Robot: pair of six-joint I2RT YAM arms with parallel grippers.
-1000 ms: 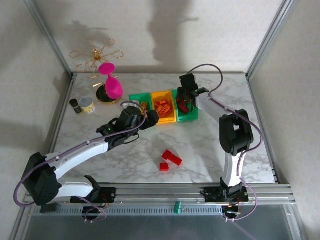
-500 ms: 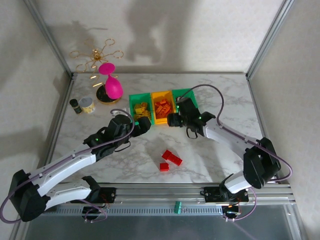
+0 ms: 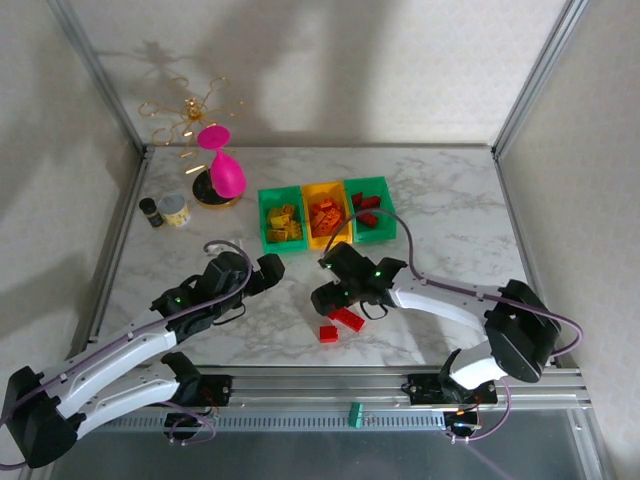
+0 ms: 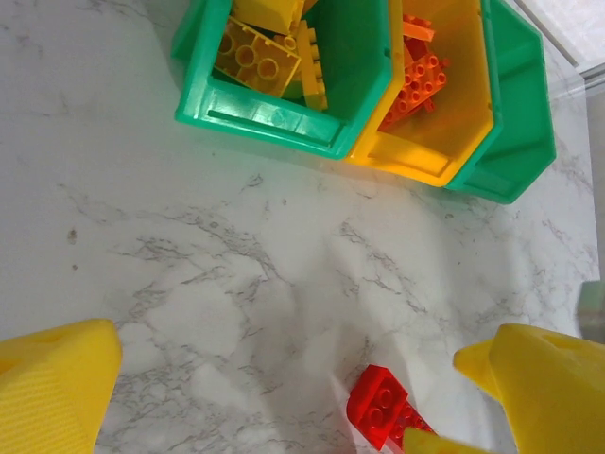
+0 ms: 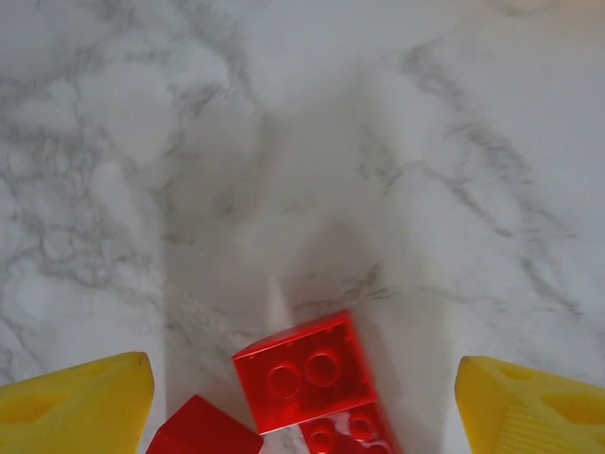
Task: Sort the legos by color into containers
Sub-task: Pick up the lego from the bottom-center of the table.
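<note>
While the right gripper point(image 5: 302, 367) hovers, fingers spread, over red legos point(image 5: 298, 378) on the marble table point(image 5: 284, 142), the left gripper point(image 4: 288, 340) likewise stands spread, empty.

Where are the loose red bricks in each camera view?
Top external: red bricks on the table's near centre, nearer the arm bases than the bins.
Left wrist: red bricks at the bottom edge, right of centre; bins along the top.
Right wrist: red bricks at bottom centre.
Shared landmark: the grey-veined marble table under the bricks.
</note>
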